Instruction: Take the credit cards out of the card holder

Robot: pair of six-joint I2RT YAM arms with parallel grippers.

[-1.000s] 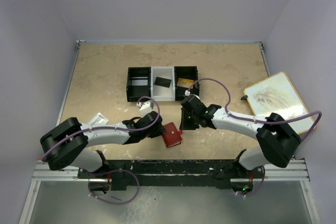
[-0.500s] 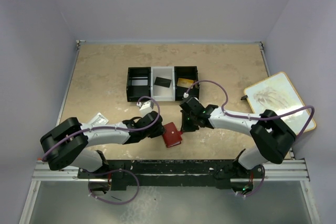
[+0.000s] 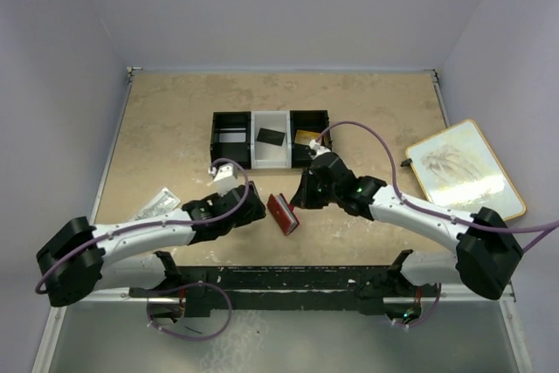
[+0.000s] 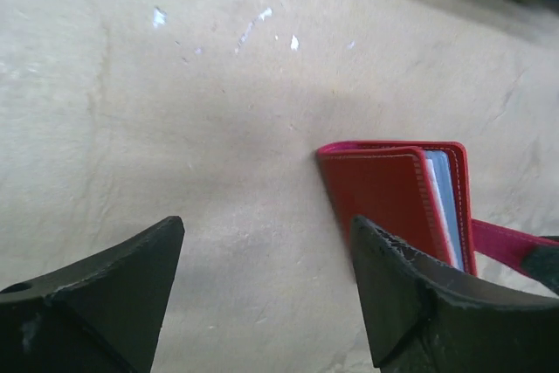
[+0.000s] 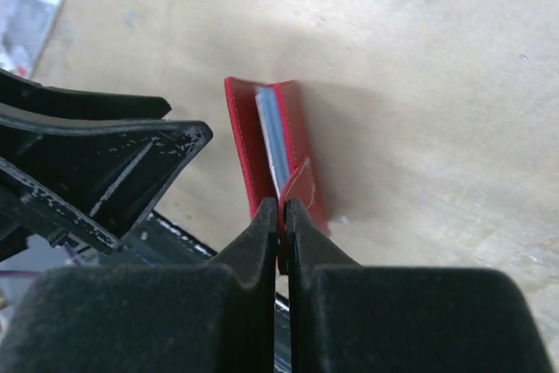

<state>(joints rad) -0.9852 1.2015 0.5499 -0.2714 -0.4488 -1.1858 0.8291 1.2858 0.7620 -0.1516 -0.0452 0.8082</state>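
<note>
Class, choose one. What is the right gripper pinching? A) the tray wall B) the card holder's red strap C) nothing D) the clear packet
B: the right wrist view shows the right gripper shut on a red strap of the card holder.

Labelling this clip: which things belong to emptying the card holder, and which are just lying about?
Job: card holder, its strap pinched by the right gripper; left gripper, open beside it.
Lying about: tray, plastic packet, picture board.

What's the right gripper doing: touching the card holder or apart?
Touching. The right wrist view shows the right gripper shut on a red flap of the card holder.
</note>
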